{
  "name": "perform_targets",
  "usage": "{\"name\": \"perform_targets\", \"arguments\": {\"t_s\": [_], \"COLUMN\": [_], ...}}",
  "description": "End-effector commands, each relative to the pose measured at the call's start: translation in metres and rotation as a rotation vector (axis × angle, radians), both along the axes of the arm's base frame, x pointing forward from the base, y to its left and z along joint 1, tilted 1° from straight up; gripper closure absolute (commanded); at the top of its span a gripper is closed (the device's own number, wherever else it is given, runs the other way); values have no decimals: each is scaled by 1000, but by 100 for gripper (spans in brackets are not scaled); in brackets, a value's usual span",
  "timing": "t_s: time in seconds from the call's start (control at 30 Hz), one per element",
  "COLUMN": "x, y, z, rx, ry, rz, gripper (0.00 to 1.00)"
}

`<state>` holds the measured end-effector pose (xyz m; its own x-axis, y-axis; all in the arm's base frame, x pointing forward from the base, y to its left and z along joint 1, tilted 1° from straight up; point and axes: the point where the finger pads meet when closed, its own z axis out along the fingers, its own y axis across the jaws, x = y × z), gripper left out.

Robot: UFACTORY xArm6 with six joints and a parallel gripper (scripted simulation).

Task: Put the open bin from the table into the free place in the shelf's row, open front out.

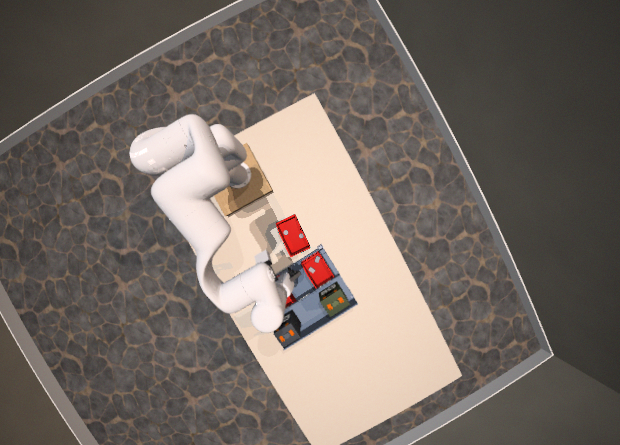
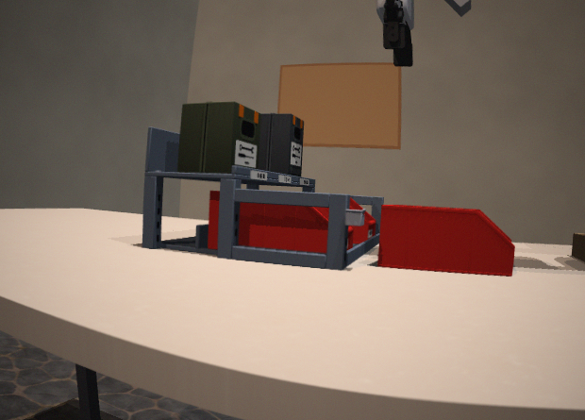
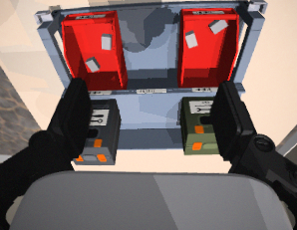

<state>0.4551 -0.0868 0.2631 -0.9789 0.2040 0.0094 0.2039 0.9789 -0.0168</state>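
Observation:
The open red bin (image 1: 293, 234) stands on the table just in front of the shelf, with two small grey parts in it; in the side view (image 2: 444, 240) its long side faces the camera. It is out of the wrist view. The grey shelf (image 1: 315, 294) holds two red bins in its lower row (image 3: 95, 51) (image 3: 209, 46), with a free place (image 3: 151, 54) between them. My gripper (image 3: 151, 95) (image 2: 402, 56) is open and empty, pointing down, high above the shelf, roughly over the free place and the upper board's front.
A dark grey box (image 3: 97, 130) and a green box (image 3: 201, 125) stand on the shelf's upper board; the green box also shows in the side view (image 2: 217, 136). A brown mat (image 1: 245, 184) lies under the arm's base. The arm (image 1: 200, 219) reaches over the table's edge.

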Motion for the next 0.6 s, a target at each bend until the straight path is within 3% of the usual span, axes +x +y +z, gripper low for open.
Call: {"name": "perform_targets", "arguments": {"t_s": [0.0, 0.57], "x": [0, -2], "y": [0, -1], "z": [2, 0], "rx": [-1, -1], "ry": [-5, -5], "rz": [0, 0], "gripper": [0, 0]}}
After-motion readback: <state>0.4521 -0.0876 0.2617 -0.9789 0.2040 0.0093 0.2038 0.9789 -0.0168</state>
